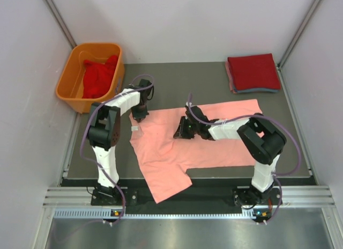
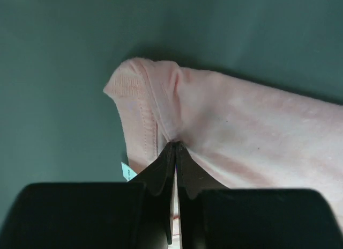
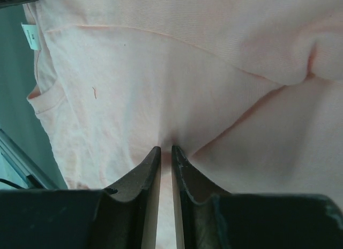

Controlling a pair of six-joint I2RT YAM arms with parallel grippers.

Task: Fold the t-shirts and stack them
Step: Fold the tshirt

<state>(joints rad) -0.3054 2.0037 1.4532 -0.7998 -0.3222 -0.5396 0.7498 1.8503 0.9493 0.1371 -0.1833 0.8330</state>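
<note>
A salmon-pink t-shirt [image 1: 171, 152] lies spread across the dark mat, one part hanging over the near edge. My left gripper [image 1: 140, 117] is shut on the shirt's far-left corner; in the left wrist view its tips [image 2: 176, 147] pinch a fold of the pink t-shirt [image 2: 241, 131] beside the stitched hem. My right gripper [image 1: 181, 130] is shut on a pinch of cloth in the shirt's middle; in the right wrist view the pink t-shirt [image 3: 177, 82] bunches between the tips [image 3: 166, 151]. A small white neck label [image 3: 30, 35] shows at the upper left.
A stack of folded t-shirts [image 1: 253, 73], red on top, sits at the far right of the mat. An orange tub [image 1: 76, 92] with a crumpled red t-shirt [image 1: 99, 76] inside stands at the far left. Pale walls close in on both sides.
</note>
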